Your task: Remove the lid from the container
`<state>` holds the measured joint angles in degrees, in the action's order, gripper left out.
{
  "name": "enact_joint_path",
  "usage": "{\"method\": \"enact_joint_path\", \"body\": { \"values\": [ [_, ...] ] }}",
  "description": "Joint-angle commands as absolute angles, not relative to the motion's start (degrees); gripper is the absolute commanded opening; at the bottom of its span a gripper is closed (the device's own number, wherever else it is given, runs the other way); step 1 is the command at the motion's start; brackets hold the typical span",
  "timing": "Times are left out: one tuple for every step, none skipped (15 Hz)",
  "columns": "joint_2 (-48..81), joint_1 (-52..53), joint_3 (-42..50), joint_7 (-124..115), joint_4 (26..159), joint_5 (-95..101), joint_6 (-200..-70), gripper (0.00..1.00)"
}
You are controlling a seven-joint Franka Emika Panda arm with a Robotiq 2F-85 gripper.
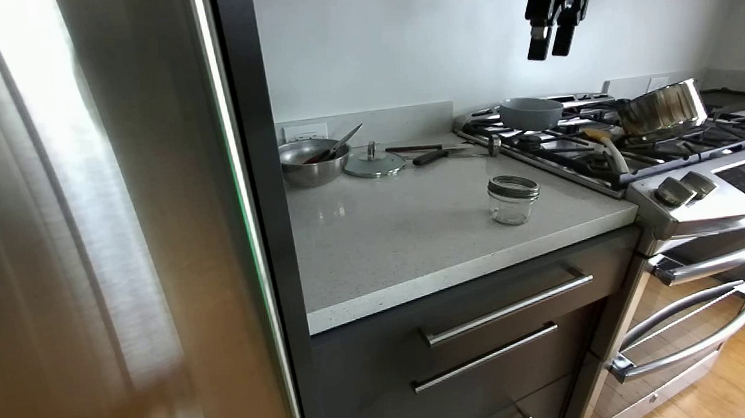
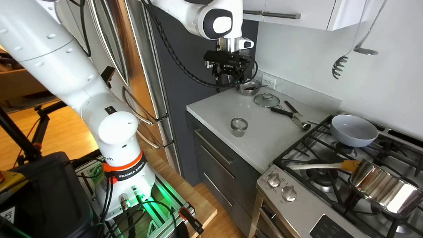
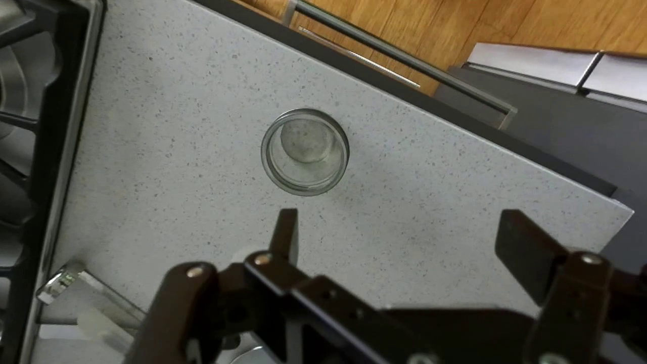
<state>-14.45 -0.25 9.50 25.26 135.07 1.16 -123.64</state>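
Robotiq gripper [image 3: 400,230] hangs above the countertop [image 1: 389,251], spread wide. Near the front edge, a small clear jar [image 1: 512,210] stands upright, a dark grey lid ring [image 1: 514,192] circling its rim. Toward the back edge lies a glass pot lid [image 1: 374,165], beside a steel bowl [image 1: 316,175] at the corner.

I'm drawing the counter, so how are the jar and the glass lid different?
The jar stands upright; the glass lid lies flat. The glass lid is wider than the jar. The glass lid has a handle on top; the jar has a dark band around its top. Both are round and see-through.
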Motion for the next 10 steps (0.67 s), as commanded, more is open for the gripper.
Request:
{"method": "enact_joint_path", "body": {
  "values": [
    [-8.05, -1.06, 10.27, 31.69, 132.8, 0.28, -125.88, 1.0],
    [-6.93, -1.38, 10.26, 33.14, 132.84, 0.18, -127.02, 1.0],
    [-5.94, -1.74, 10.14, 33.81, 132.66, -0.02, -127.61, 1.0],
    [-8.53, -1.95, 9.02, 30.9, 133.66, 1.01, -126.23, 1.0],
    [-7.47, -2.22, 8.97, 31.58, 133.46, 1.02, -126.83, 1.0],
    [-6.74, -2.4, 8.93, 31.93, 133.26, 1.02, -127.0, 1.0],
    [-6.36, -2.46, 8.9, 32.05, 133.1, 1.03, -127.02, 1.0],
    [-6.24, -2.47, 8.89, 32.08, 132.97, 1.03, -127.02, 1.0],
    [-6.25, -2.47, 8.89, 32.1, 132.86, 1.03, -127.02, 1.0],
    [-6.25, -2.47, 8.89, 32.11, 132.74, 1.03, -127.02, 1.0]
  ]
}}
